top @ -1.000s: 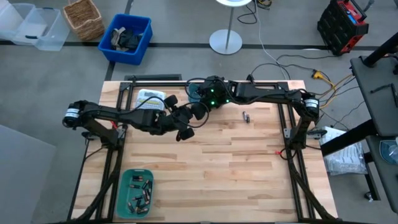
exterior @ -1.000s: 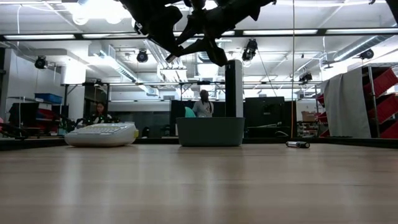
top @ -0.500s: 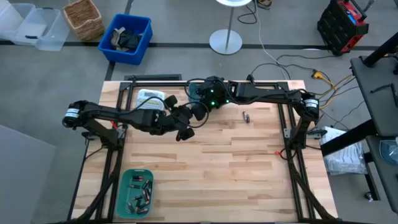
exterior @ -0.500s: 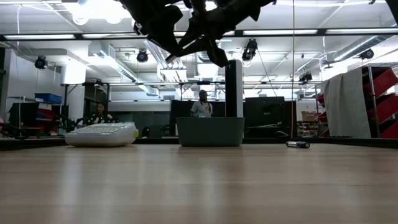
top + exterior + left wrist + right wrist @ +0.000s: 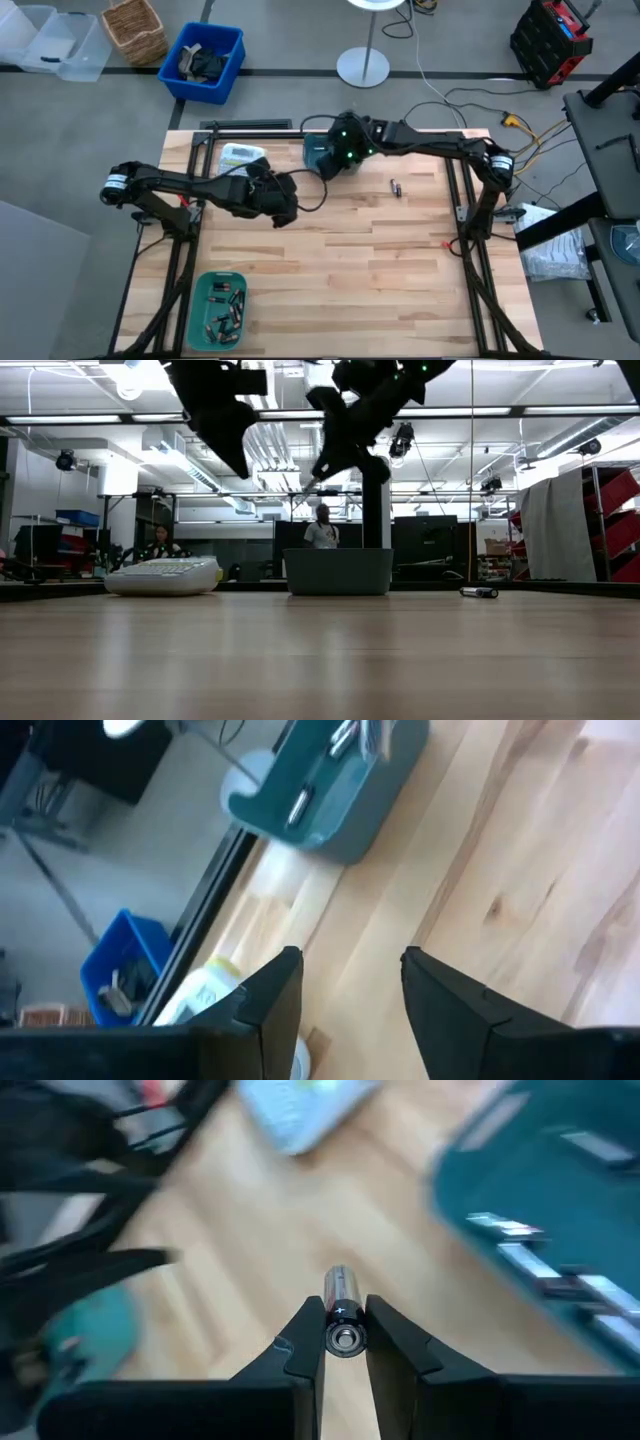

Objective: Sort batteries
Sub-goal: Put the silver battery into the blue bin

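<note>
My right gripper (image 5: 345, 1342) pinches a battery (image 5: 343, 1320) above the twelve-o'clock teal bin (image 5: 320, 155) holding batteries; left gripper (image 5: 345, 995) fingers apart; seven-o'clock bin (image 5: 217, 310) holds many.

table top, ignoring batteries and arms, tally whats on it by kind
teal bins: 2
label-maker: 1
total: 3
</note>
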Motion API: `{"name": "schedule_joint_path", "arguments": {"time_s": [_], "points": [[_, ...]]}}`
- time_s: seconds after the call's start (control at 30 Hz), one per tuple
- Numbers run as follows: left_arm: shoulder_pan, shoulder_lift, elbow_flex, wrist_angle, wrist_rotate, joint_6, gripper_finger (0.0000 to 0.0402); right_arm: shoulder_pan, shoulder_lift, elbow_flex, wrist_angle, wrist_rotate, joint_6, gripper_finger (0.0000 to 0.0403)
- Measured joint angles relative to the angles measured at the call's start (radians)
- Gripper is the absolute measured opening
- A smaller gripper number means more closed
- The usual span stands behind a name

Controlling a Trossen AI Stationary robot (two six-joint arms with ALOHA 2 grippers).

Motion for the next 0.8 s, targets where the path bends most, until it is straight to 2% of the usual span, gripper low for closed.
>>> {"name": "schedule_joint_path", "arguments": {"time_s": [0.2,0.4,0.63,0.8], "points": [[0.000,-0.006,0.000,-0.061,0.000,-0.092,0.0155,-0.108,0.005,0.000,-0.064,0.077,-0.058,0.0043],[0.000,-0.025,0.000,-0.071,0.000,-0.145,0.0155,-0.194,0.059,0.000,-0.143,0.084,-0.107,0.0043],[-0.002,-0.057,0.000,-0.139,0.010,-0.261,0.0155,-0.227,0.145,0.000,-0.175,0.084,-0.121,0.0044],[-0.005,-0.068,0.000,-0.219,0.028,-0.325,0.0155,-0.230,0.151,0.000,-0.171,0.129,-0.108,0.0075]]}}
